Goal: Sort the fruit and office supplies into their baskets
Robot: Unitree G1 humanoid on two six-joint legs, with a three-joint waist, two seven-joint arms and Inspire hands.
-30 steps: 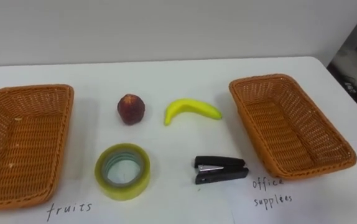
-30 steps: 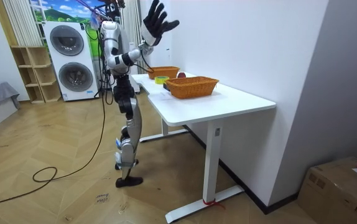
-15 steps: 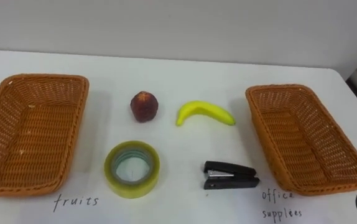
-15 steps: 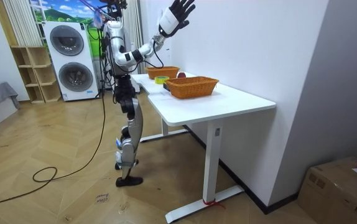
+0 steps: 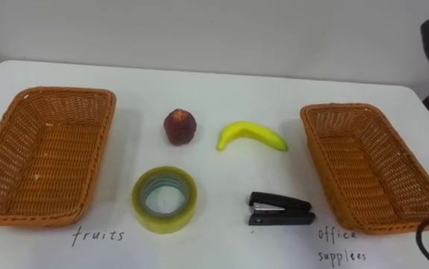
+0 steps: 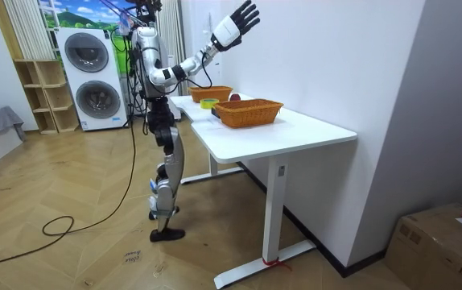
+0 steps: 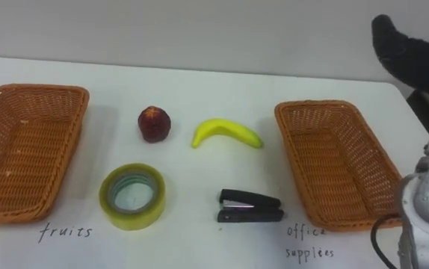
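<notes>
Stapler point(image 5: 281, 209) lies left-to-right, mouth toward the tape roll point(image 5: 162, 221).

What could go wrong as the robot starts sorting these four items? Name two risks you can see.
The banana lies nearest the right basket, meant for office supplies, and the tape roll nearest the left basket, so either might land in the wrong one. The right hand, open and raised high, may clip that right basket's rim or the stapler coming down.

Rough woven wicker: left basket point(image 5: 99, 142), right basket point(image 5: 323, 168). Smooth, matt: bench point(image 5: 222, 90). Glossy translucent plastic: tape roll point(image 5: 164, 219). Black plastic, metal strip: stapler point(image 5: 280, 208).
</notes>
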